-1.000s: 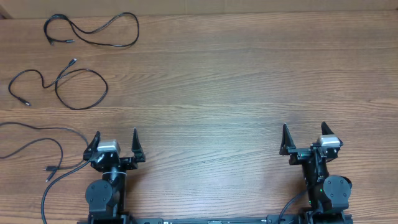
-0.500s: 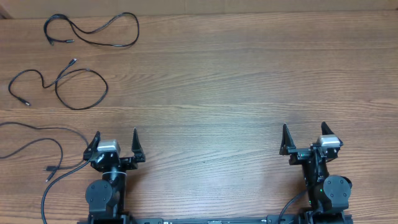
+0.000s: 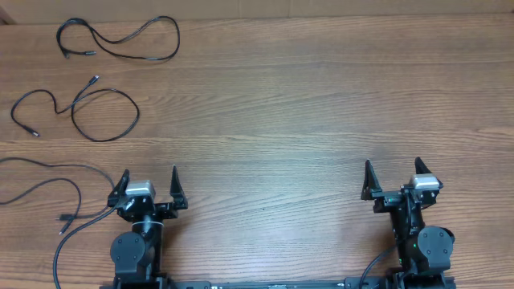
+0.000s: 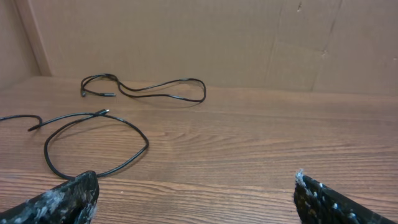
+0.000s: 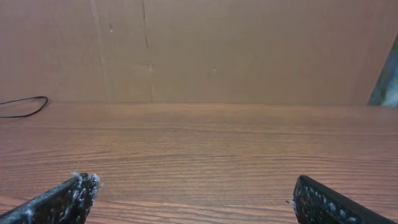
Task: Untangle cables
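Three black cables lie apart on the left of the wooden table. One cable (image 3: 120,38) lies at the far left back and shows in the left wrist view (image 4: 149,89). A second cable (image 3: 88,112) forms a loop in front of it, also in the left wrist view (image 4: 93,146). A third cable (image 3: 56,186) lies at the left edge, next to the left arm. My left gripper (image 3: 149,183) is open and empty near the front edge, its jaws wide apart (image 4: 196,193). My right gripper (image 3: 392,176) is open and empty at the front right (image 5: 193,196).
A brown cardboard wall (image 5: 217,50) stands along the table's far edge. A robot supply cable (image 3: 60,249) runs off the front left by the left arm base. The end of the far cable shows at the left of the right wrist view (image 5: 25,107).
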